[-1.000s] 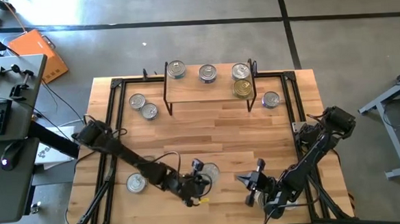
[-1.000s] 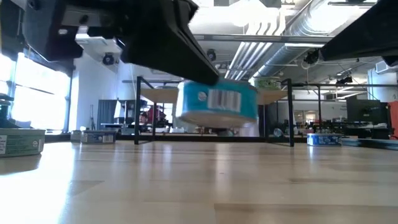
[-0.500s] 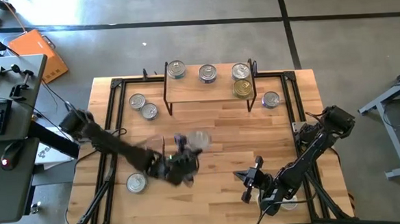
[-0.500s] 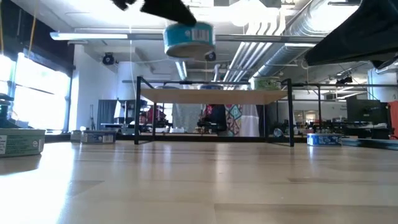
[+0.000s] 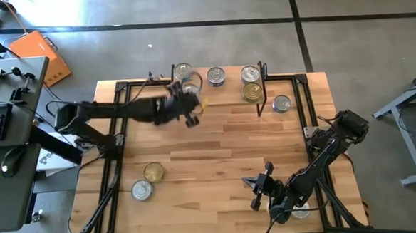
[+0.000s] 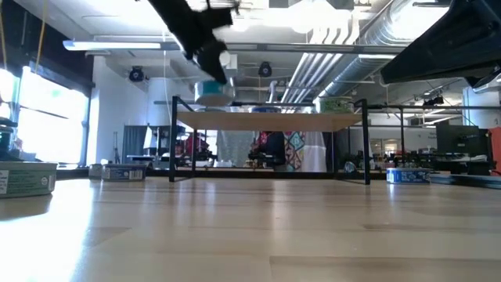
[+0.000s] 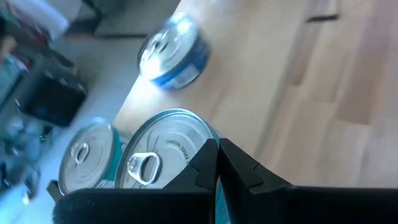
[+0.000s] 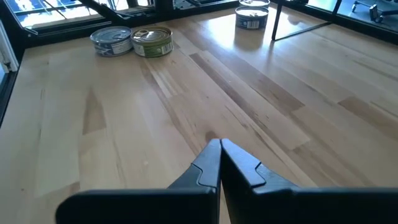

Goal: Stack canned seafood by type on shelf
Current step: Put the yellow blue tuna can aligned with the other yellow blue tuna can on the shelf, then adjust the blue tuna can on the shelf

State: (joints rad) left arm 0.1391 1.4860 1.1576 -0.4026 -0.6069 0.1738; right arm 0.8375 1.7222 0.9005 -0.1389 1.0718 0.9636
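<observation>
My left gripper (image 5: 188,100) is shut on a silver-topped can with a teal label (image 5: 191,89), over the left end of the light-wood shelf (image 5: 228,95). In the low view this can (image 6: 213,92) hangs just above the board (image 6: 266,120). Several other cans stand on the shelf: one at the far left (image 5: 182,70), one in the middle (image 5: 216,76), two at the right end (image 5: 250,83). My right gripper (image 5: 258,189) is shut, holds nothing, and hovers over the near right of the table (image 8: 220,146). My left gripper has the can at its rim (image 7: 202,146), beside the lid with the pull tab (image 7: 143,165). The fingers (image 7: 239,168) stand almost together, and a strip of teal label shows in the slit between them. In the low view the can hangs below the gripper.
Two cans, one gold-topped (image 5: 154,171) and one silver (image 5: 140,190), stand near the table's near left corner. Another can (image 5: 281,103) sits right of the shelf. Black shelf legs (image 5: 260,103) and the table's black frame (image 5: 309,104) stand close by. Bare wood lies mid-table (image 5: 224,151).
My left gripper has carried the can from low over the near middle of the table, up and toward the far edge, to the shelf's left end. With the arm swung away, the gold-topped can at the near left shows.
</observation>
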